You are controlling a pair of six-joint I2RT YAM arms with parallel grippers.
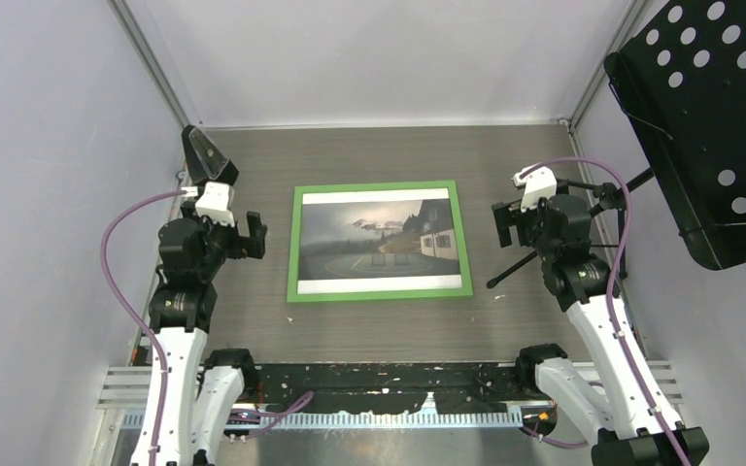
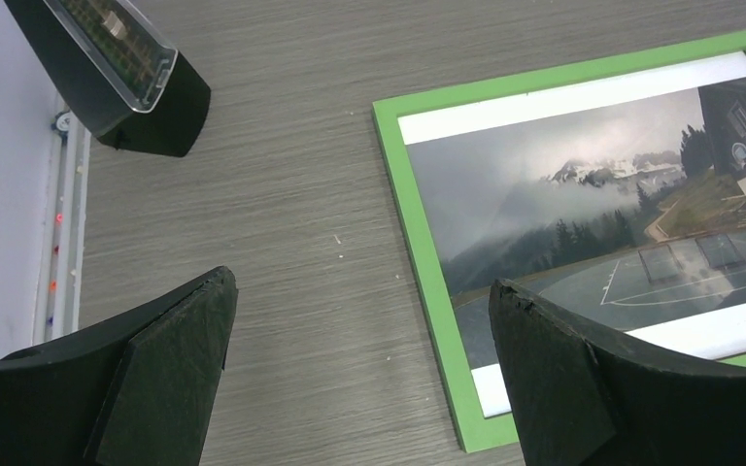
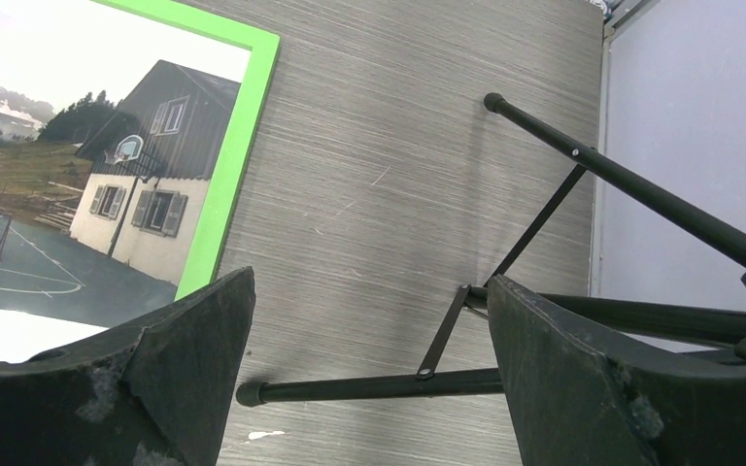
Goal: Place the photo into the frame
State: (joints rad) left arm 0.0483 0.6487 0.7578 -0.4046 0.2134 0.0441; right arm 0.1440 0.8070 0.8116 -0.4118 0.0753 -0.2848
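The frame [image 1: 379, 292] lies flat mid-table with its bright green face up. The photo [image 1: 379, 241], a grey misty mountain road with a white house, sits inside it with white bands top and bottom. My left gripper [image 1: 251, 236] is open and empty, above the table just left of the frame. My right gripper [image 1: 502, 224] is open and empty, above the table just right of the frame. The left wrist view shows the frame's left side [image 2: 418, 233] and the photo [image 2: 583, 204]. The right wrist view shows the frame's right edge [image 3: 233, 165] and the house in the photo [image 3: 126, 204].
A black perforated music stand [image 1: 709, 116] stands at the right, its tripod legs [image 3: 466, 386] reaching onto the table under my right gripper. A black wedge-shaped holder [image 1: 204, 153] with a clear front sits at the back left [image 2: 117, 68]. White walls close three sides.
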